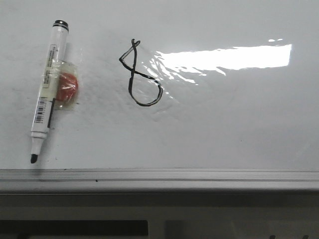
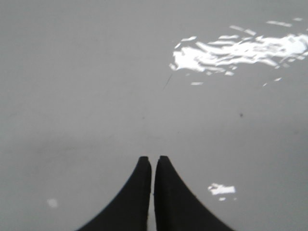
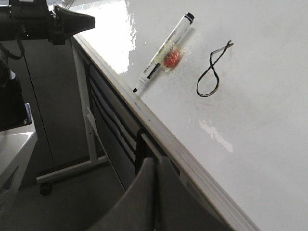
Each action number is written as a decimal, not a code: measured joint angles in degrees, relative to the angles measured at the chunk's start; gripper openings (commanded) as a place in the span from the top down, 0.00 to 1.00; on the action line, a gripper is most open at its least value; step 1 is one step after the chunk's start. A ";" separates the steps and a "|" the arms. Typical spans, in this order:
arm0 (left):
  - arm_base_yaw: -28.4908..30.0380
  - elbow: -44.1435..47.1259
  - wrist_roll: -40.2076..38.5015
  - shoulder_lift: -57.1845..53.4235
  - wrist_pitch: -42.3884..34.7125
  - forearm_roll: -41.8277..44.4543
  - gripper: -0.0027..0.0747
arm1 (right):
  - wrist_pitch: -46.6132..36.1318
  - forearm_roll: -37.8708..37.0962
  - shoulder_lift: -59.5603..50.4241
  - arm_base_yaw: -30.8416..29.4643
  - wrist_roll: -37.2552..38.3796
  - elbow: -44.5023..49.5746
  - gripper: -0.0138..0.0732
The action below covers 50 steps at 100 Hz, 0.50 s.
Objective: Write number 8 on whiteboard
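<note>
A thin black number 8 [image 1: 141, 74] is drawn on the glossy whiteboard [image 1: 234, 124], left of a bright reflection. It also shows in the right wrist view [image 3: 211, 72]. A white marker pen [image 1: 47, 89] lies uncapped on the board at the left, with a red blob taped to its side. My left gripper [image 2: 152, 161] is shut and empty over bare board [image 2: 96, 86]. My right gripper [image 3: 156, 163] is shut and empty, off the board beside its grey edge rail [image 3: 192, 163]. No gripper shows in the front view.
The grey metal rail [image 1: 159, 179] runs along the board's near edge. In the right wrist view the marker [image 3: 163, 53] lies near that rail, a stand leg with a caster [image 3: 44, 185] stands on the floor, and the other arm [image 3: 38, 21] reaches over the board.
</note>
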 measured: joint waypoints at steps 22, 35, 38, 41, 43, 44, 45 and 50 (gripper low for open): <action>1.82 0.00 -3.18 0.00 7.49 0.32 0.99 | 0.00 0.00 0.00 0.00 0.00 0.00 0.91; 1.82 0.00 -5.23 0.00 9.66 1.84 0.99 | 0.00 0.00 -0.03 0.00 0.00 0.00 0.91; 1.82 0.00 -5.38 0.00 9.76 1.83 0.99 | 0.00 0.00 -0.03 0.00 0.00 0.00 0.91; 1.82 0.00 -5.50 0.00 9.75 1.94 0.99 | 0.00 0.00 -0.03 0.00 0.00 0.00 0.91; 1.82 0.00 -5.50 0.00 9.75 1.94 0.99 | 0.00 0.00 -0.03 0.00 0.00 0.00 0.91; 1.82 0.00 -5.59 0.00 9.75 1.94 0.99 | 0.00 0.00 -0.03 0.00 0.00 0.00 0.91; 1.82 0.00 -5.59 0.00 9.75 1.94 0.99 | 0.00 0.00 -0.03 0.00 0.00 0.00 0.91; 1.82 0.00 -5.63 0.00 9.75 1.94 0.99 | 0.00 0.00 -0.03 0.00 0.00 0.00 0.91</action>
